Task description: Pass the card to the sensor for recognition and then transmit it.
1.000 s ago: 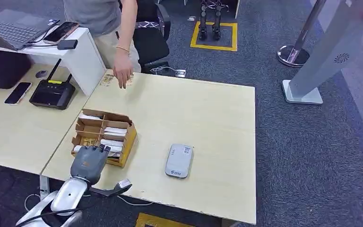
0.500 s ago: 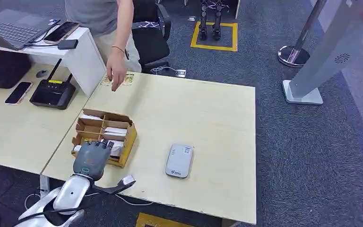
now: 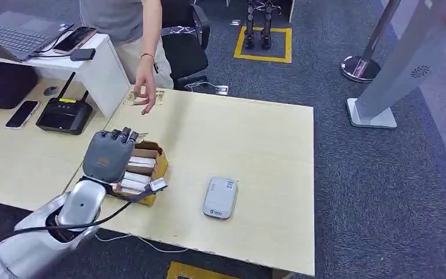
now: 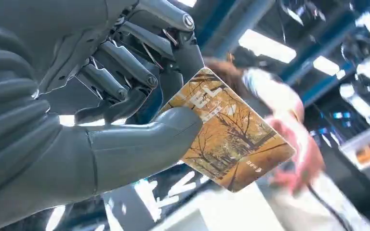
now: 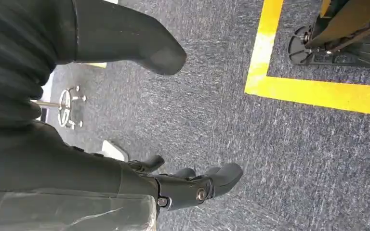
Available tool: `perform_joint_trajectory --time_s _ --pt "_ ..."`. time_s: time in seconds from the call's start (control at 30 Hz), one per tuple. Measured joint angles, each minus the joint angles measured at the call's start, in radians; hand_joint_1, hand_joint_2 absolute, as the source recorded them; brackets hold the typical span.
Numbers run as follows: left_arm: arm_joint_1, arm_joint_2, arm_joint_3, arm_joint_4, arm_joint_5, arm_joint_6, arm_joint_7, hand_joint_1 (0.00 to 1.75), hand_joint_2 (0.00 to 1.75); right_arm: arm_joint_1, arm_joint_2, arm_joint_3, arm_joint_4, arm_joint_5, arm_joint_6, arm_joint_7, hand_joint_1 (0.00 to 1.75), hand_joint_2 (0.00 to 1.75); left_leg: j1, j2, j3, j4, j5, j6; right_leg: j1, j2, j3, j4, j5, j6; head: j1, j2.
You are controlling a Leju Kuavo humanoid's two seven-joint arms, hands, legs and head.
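Card, thin orange autumn-tree plastic [image 4: 231, 139]: pinched at one corner by left robot hand [image 3: 109, 156] above cardboard tray [image 3: 151, 168]. Likely light, stiff, slick; thumb pinch suits. Grey sensor [image 3: 220, 197] on tabletop [image 3: 255, 145] nearby.

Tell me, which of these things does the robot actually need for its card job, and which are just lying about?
Needed:
left hand pinching the card
grey sensor on the table
cardboard box of cards

Lying about:
router
phone
laptop
office chair
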Motion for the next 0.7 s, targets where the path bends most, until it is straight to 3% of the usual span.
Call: perform_joint_trajectory --time_s 0.07,0.23,0.47,0.7 --pt "-0.04 -0.002 -0.002 0.001 0.0 -0.016 -0.04 1.75 1.75 -0.001 0.0 0.0 0.0 0.019 0.0 -0.003 0.0 1.75 0.0 0.0 0.0 0.0 0.0 0.0 0.0 0.0 0.0 0.0 0.0 0.0 0.0 0.0" --pt "-0.156 -0.047 0.047 0.087 0.002 -0.062 -0.219 1.75 1.75 -0.016 0.0 0.0 0.0 0.094 0.012 0.015 0.0 1.75 0.0 0.001 0.0 0.0 0.001 0.0 0.0 0.001 0.0 0.0 0.001 -0.001 0.0 0.0" --pt "-0.289 -0.104 0.096 0.255 0.002 -0.067 -0.262 1.75 1.75 -0.039 0.0 0.0 0.0 0.157 0.031 0.046 0.0 1.75 0.0 0.0 0.0 0.0 0.001 0.0 0.0 0.001 0.0 0.0 0.001 -0.001 0.0 0.0" --pt "-0.349 -0.133 0.119 0.381 0.002 -0.063 -0.267 1.75 1.75 -0.042 0.0 0.0 -0.001 0.187 0.038 0.062 0.0 1.75 0.0 0.0 0.0 0.0 0.001 0.0 0.0 0.001 0.0 0.0 0.001 -0.001 0.0 0.0"
